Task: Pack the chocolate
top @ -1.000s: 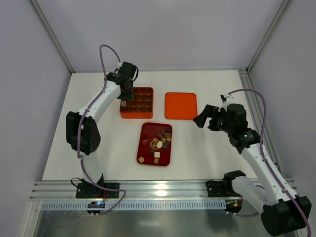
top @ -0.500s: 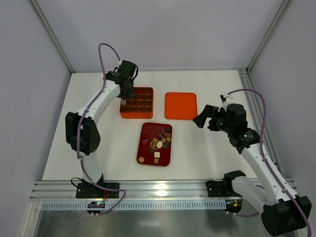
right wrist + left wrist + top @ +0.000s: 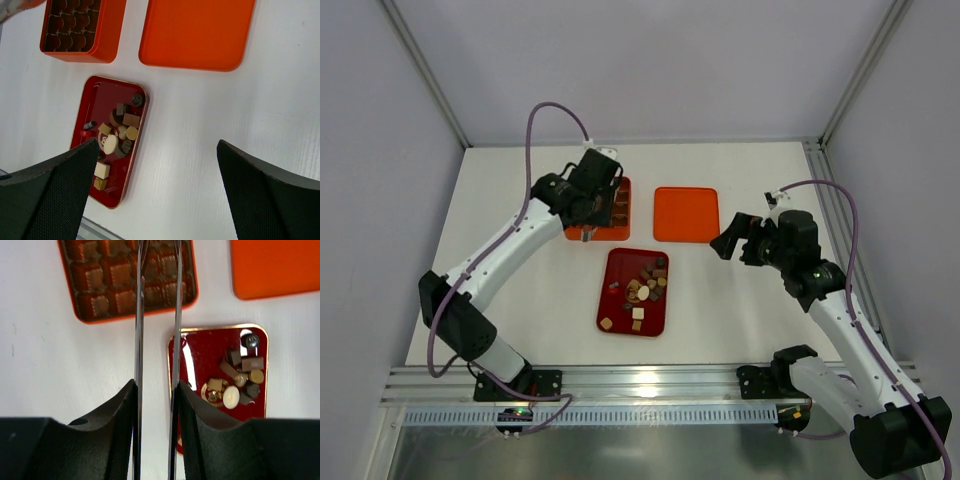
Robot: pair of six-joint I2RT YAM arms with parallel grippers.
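Several chocolate pieces (image 3: 645,285), dark brown, tan and cream, lie loose in the dark red tray (image 3: 620,262). They also show in the left wrist view (image 3: 235,385) and the right wrist view (image 3: 117,135). The orange box (image 3: 617,234) has a grid of empty brown cells. My left gripper (image 3: 586,230) carries two long thin blades that stand a little apart with nothing between them (image 3: 159,275); their tips hang over the box's near edge. My right gripper (image 3: 725,243) is wide open and empty (image 3: 160,190), to the right of the tray.
A flat orange lid (image 3: 685,214) lies right of the box, and shows in both wrist views (image 3: 275,265) (image 3: 197,30). White tabletop surrounds the trays. Frame posts stand at the back corners and a metal rail runs along the near edge.
My left arm has swung from the box's far left corner across to its near edge, closer to the red tray. The right arm has not moved.
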